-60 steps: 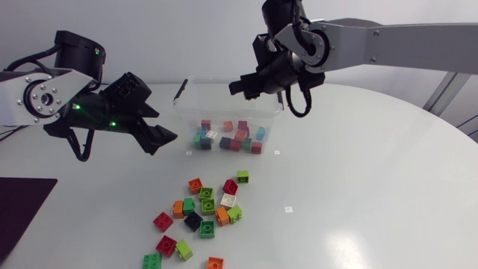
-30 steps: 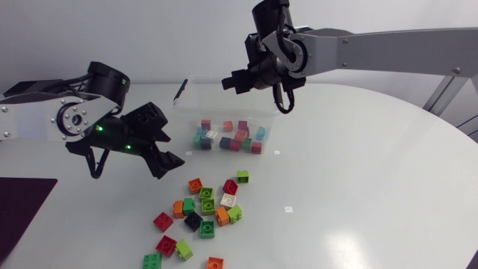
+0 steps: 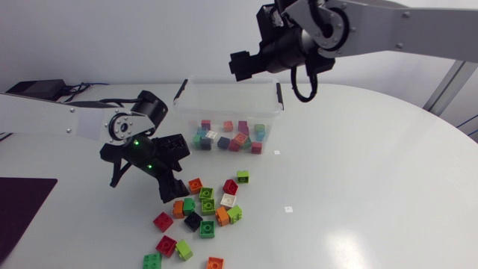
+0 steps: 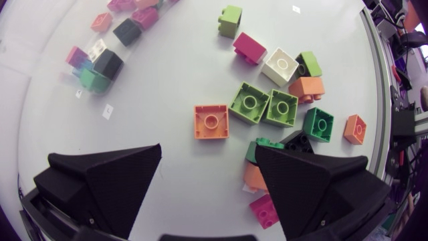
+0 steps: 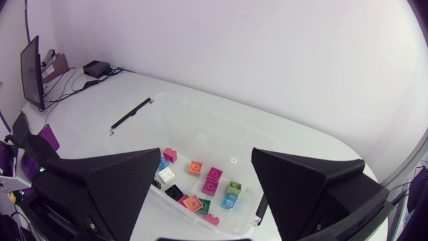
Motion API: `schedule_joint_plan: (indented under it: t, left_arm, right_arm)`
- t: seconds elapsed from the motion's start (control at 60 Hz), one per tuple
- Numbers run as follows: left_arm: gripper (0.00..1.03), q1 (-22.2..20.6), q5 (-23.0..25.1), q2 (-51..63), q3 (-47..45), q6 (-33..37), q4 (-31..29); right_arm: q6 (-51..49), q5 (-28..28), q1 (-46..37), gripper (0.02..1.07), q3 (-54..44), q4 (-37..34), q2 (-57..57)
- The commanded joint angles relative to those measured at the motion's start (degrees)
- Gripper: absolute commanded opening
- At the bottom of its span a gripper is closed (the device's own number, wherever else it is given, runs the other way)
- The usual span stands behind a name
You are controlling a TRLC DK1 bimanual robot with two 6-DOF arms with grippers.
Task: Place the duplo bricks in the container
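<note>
The clear container (image 3: 278, 101) stands at the back middle with several coloured bricks (image 3: 228, 137) in it. My right gripper (image 3: 243, 67) hangs open above its rear rim; in the right wrist view the container (image 5: 221, 137) and its bricks (image 5: 200, 184) lie below the gripper's (image 5: 204, 201) empty fingers. Loose duplo bricks (image 3: 205, 209) lie scattered in front. My left gripper (image 3: 178, 170) is low over their left side, open and empty. An orange brick (image 4: 211, 121) lies just ahead between the left gripper's (image 4: 207, 177) fingers, with two green bricks (image 4: 265, 106) beside it.
A dark mat (image 3: 22, 202) lies at the table's left edge. More loose bricks, red and green (image 3: 166, 246), sit near the front. The right half of the table holds only small white markers (image 3: 288, 208).
My left arm swung right and down to the loose bricks. My right gripper went from shut to open above the container and lifted a little.
</note>
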Motion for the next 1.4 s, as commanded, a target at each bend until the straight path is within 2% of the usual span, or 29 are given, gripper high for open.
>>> schedule_joint_plan:
  t: [0.0, 0.317, 0.55, 0.967, 1.083, 1.25, 1.383]
  left_arm:
    - [0.97, -1.19, -1.46, 2.11, 4.44, 1.88, -1.99]
    - [0.96, -3.48, -6.12, 9.14, 11.30, 2.32, -7.36]
    - [0.96, -4.53, -6.47, 11.86, 13.94, 1.97, -9.55]
    - [0.83, -6.11, -6.82, 15.47, 16.05, 1.62, -11.75]
    - [0.83, -6.90, -6.82, 16.17, 15.69, 1.27, -12.01]
    - [0.68, -7.08, -6.82, 17.22, 16.40, 0.39, -12.01]
    - [0.47, -7.08, -6.82, 18.02, 17.45, -0.67, -12.01]
  right_arm:
    - [-1.27, -0.35, 0.28, 1.02, -4.07, -1.71, -3.73]
    - [-2.68, -1.58, -0.33, 1.02, -15.49, -2.59, -14.28]
    - [-2.86, -2.90, -0.68, 1.02, -22.44, -2.15, -18.67]
    - [-2.86, -4.57, -0.95, 1.02, -32.63, -0.92, -24.56]
    - [-3.12, -5.27, -0.95, 1.02, -35.27, -0.66, -25.62]
    - [-3.03, -5.45, -0.24, 1.02, -38.43, -0.83, -25.97]
    - [-1.45, -7.65, 0.37, 1.02, -38.43, -2.59, -23.59]
